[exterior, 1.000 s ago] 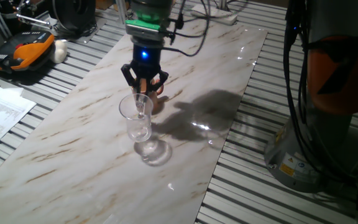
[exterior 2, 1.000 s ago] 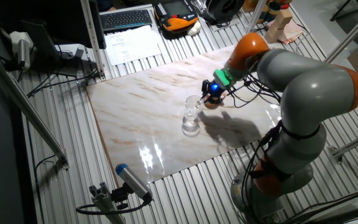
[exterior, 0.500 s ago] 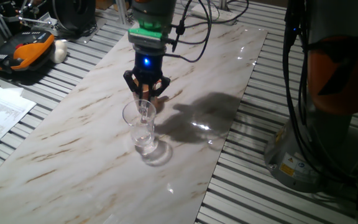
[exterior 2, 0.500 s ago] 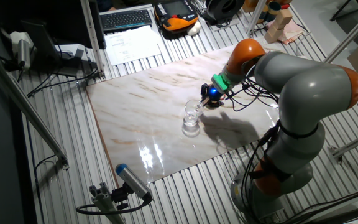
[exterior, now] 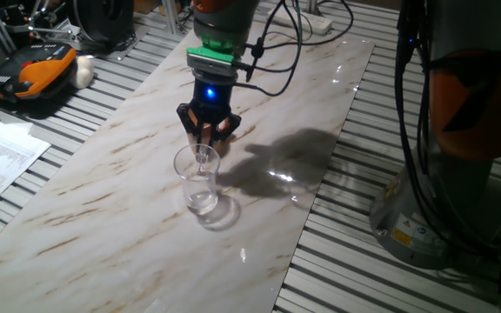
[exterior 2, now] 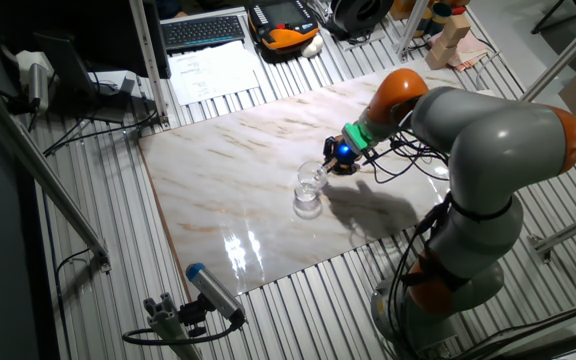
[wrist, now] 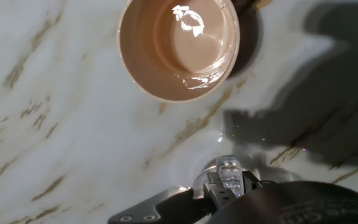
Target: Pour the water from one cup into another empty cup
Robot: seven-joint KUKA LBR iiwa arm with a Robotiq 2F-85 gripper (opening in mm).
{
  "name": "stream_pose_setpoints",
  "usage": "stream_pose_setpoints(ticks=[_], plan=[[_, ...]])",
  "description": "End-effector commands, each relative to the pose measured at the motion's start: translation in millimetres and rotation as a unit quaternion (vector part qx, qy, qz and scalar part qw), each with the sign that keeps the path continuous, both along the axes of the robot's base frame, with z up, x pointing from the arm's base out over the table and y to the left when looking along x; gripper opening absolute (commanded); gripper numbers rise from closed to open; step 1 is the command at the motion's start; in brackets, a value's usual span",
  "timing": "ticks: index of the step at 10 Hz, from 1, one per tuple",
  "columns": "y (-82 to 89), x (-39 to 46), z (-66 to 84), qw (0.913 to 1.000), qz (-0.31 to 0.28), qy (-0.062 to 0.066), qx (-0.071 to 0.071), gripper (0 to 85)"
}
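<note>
Glass mug: I am looking at a transparent, colourless glass mug (exterior: pixel 197 181) held upright by the gripper above the middle of a white marble-patterned board (exterior: pixel 94 200), with a little clear water (exterior: pixel 200 202) pooling at its bottom.
Brown mug: An opaque terracotta-brown ceramic mug (wrist: pixel 179 46) is sitting just behind the glass one; the hand view is looking down into its lighter inside, which is glistening, though I cannot tell whether it is wet.
Gripper: The black two-finger gripper (exterior: pixel 205 132) is hanging over the glass mug's far rim, where the handle seems to be. The jaws are clamped on the glass.
Risk: I am judging that thin, slick glass could be slipping or twisting in the fingers, spilling the water across the board.
Risk: The two mugs are so close that a tilting glass might be knocking the brown one.
Surface: The glossy board is throwing glare and is lying on a slatted metal table (exterior: pixel 355 278).
Room: Papers (exterior 2: pixel 208 68), a keyboard (exterior 2: pixel 204 30) and an orange-and-black device (exterior: pixel 29 74) are crowding the edges.
</note>
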State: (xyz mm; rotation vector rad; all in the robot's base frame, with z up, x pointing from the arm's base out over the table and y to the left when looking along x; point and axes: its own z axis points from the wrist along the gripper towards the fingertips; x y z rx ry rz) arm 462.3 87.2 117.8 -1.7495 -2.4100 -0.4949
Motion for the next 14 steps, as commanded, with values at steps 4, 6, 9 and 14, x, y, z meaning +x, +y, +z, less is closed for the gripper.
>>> stream_pose_setpoints(ticks=[4, 6, 9, 14], plan=[[0.3, 0.6, 1.4, 0.9991, -0.019, 0.021, -0.033, 0.0], [0.5, -1.7, -1.1, 0.9992, -0.034, 0.011, -0.019, 0.0], [-1.2, -3.6, -10.1, 0.999, -0.043, 0.001, -0.007, 0.0], [-0.9, -2.9, -9.6, 0.9986, -0.05, 0.002, -0.015, 0.0]])
